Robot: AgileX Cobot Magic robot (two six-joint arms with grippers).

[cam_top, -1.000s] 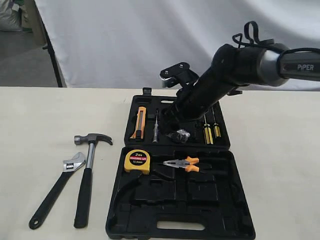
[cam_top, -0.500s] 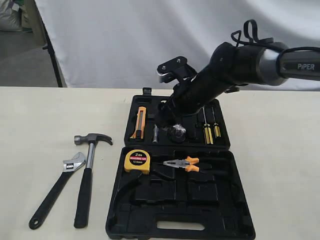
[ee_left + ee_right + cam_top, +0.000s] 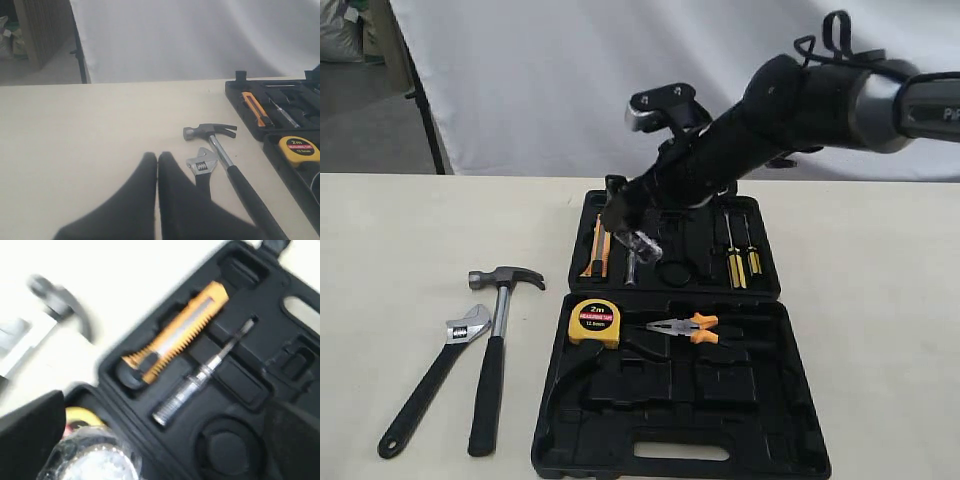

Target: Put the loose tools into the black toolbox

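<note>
The hammer [image 3: 496, 350] and wrench [image 3: 428, 388] lie side by side on the surface [image 3: 880, 300], left of the black toolbox [image 3: 750, 400], heads at the far end. The left pincer [image 3: 157, 159] is nearest, shut tight and empty. The right pincer [image 3: 625, 225] is spread wide over the toolbox, with the tape roll [image 3: 91, 459] by one finger.

A yellow tape measure [image 3: 594, 321] is seen lying face up. Orange-handled pliers [image 3: 685, 327] are laid just to its right. An orange utility knife [image 3: 599, 246] and a silver-shafted screwdriver [image 3: 200, 377] are set behind it, two yellow-handled screwdrivers [image 3: 735, 262] further right. A white sheet [image 3: 570, 80] is hung far behind.
</note>
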